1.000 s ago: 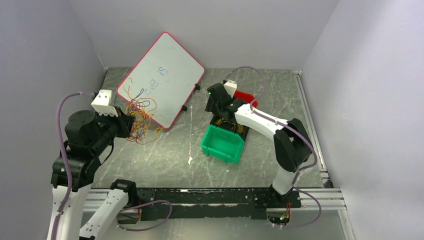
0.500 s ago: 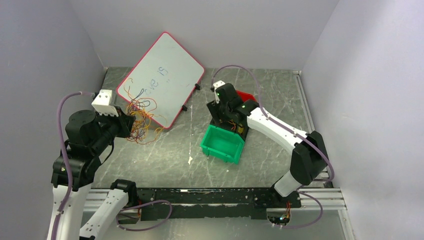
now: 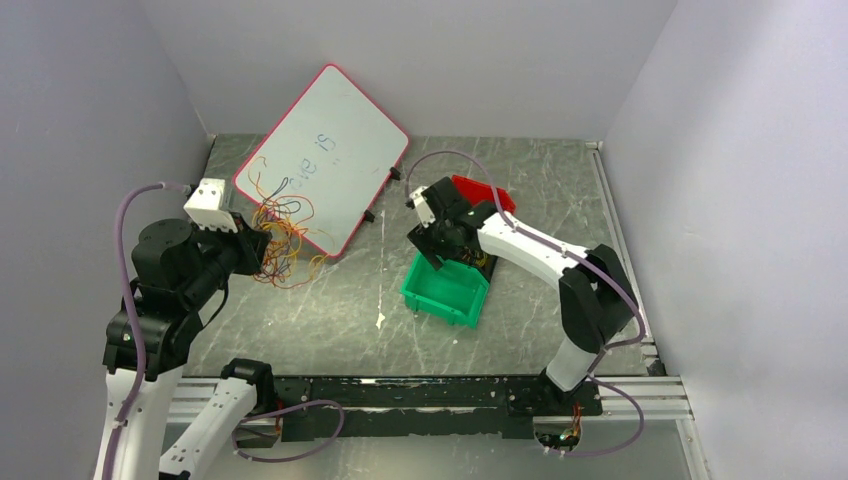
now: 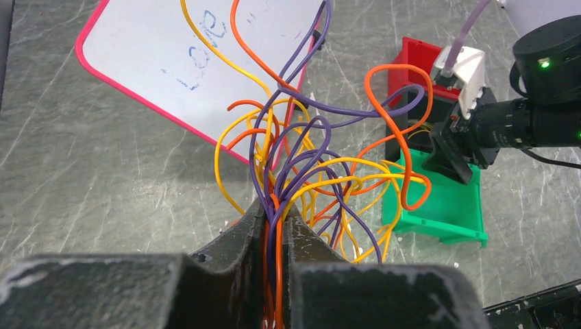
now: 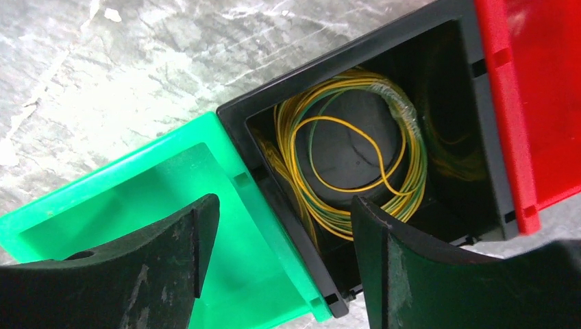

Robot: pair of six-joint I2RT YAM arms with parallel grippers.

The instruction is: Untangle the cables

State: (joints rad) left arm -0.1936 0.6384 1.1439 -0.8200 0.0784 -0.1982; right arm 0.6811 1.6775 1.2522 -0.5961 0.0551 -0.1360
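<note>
Cables [image 3: 285,245] over grey marbled table [image 3: 330,310], pink-edged whiteboard [image 3: 325,150] behind, plain pale walls [image 3: 420,50]

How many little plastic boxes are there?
3. The green plastic box is in front, the black plastic box touches its far side, and the red plastic box sits just behind that. Others may be hidden.

The whiteboard [image 3: 325,155] is sitting at the far left of the table [image 3: 330,310], and the cables [image 3: 285,240] are hanging from the left gripper [image 4: 274,216] just near of its near edge. Right of centre, the near bin [image 3: 445,290], the middle bin [image 5: 356,65] and the far bin [image 3: 480,192] are sitting side by side in a row, with a wire coil [image 5: 413,161] lying in the middle bin. The right gripper [image 5: 284,205] is hovering above the near and middle bins.
</note>
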